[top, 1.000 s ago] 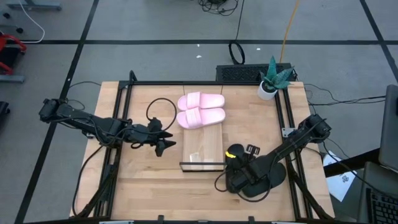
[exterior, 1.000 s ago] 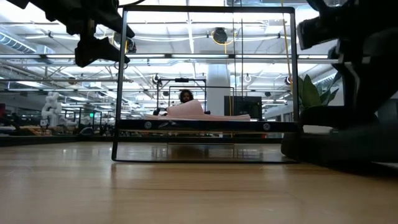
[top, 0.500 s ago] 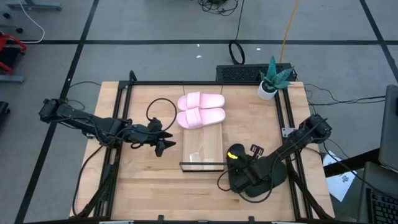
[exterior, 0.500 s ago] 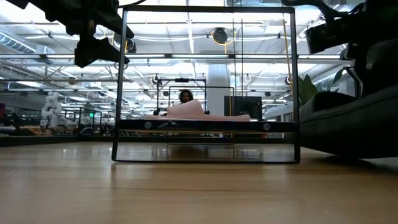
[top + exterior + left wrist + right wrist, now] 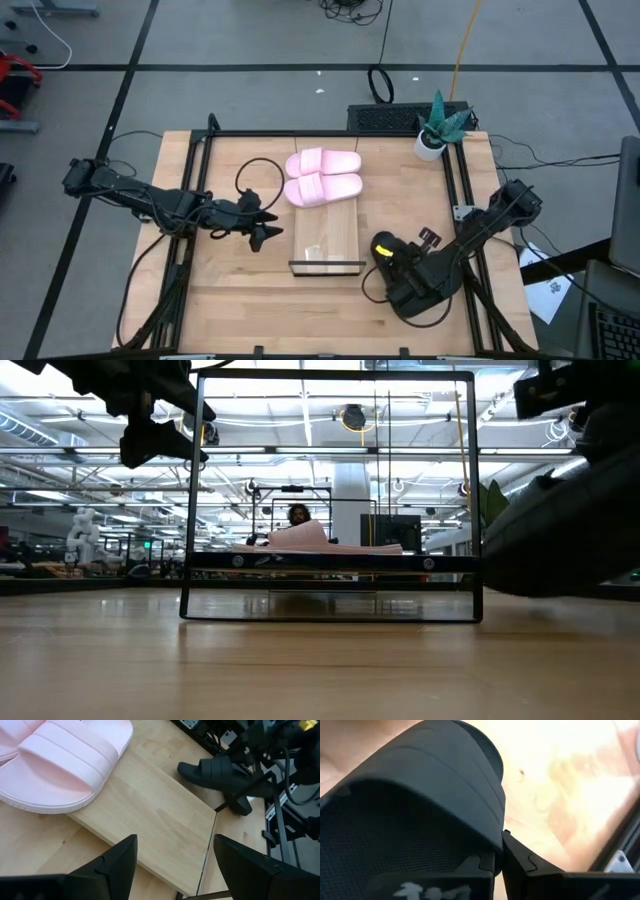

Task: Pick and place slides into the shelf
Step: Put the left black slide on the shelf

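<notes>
One black slide [image 5: 425, 290] now lifted, right hand [image 5: 400, 285] clamped on it, left hand [image 5: 262, 222] unmoved, open

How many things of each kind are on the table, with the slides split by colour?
Pink slides: 2
Black slides: 2, one in the right gripper; the other beneath it
Shelf: 1
Potted plant: 1
Total: 6
</notes>
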`<move>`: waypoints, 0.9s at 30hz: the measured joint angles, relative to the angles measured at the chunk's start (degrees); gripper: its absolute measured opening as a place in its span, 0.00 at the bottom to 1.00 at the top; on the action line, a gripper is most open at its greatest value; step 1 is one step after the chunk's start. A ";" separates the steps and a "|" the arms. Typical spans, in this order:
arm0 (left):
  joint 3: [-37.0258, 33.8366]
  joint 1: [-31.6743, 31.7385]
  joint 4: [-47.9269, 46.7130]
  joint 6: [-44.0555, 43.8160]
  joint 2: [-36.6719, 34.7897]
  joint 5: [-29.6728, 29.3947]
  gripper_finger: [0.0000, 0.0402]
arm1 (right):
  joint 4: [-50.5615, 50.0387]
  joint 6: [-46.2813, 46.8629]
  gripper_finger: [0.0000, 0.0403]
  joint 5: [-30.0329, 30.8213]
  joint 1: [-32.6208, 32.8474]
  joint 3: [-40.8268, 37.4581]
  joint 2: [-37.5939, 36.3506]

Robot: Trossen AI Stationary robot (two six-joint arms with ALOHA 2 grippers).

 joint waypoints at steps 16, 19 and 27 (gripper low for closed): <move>0.00 0.00 3.77 -1.54 -5.13 5.85 0.64 | -8.56 -0.43 0.00 16.33 -0.97 0.11 -12.21; 0.00 0.07 7.58 -2.15 -7.30 9.57 0.64 | -7.29 -7.61 0.00 22.11 -2.60 0.63 -13.52; 0.00 2.19 18.30 -10.46 -10.83 16.72 0.64 | 4.72 -41.67 0.00 33.95 -10.07 4.74 -13.83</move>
